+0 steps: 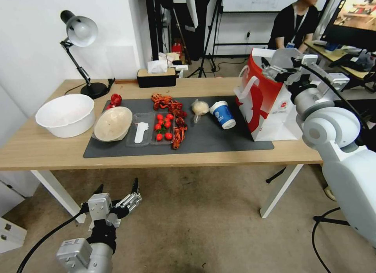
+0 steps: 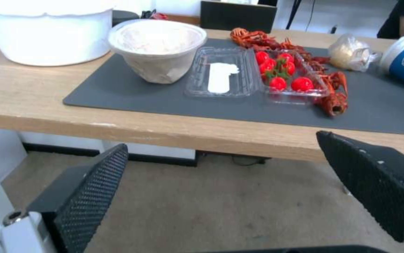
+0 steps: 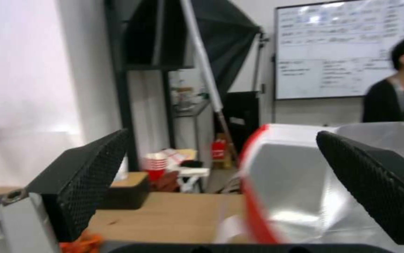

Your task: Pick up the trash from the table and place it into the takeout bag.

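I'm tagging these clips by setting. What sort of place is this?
Probably an office or lab set up for filming, not a home: a whiteboard on the wall, light stands and a tripod behind the table, and a monitor on a desk nearby.

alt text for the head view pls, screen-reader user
The right tool hangs open over the takeout bag at the table's right end. A bowl, blue cup and knotted bag lie on the mat; the left tool waits open below the table edge.
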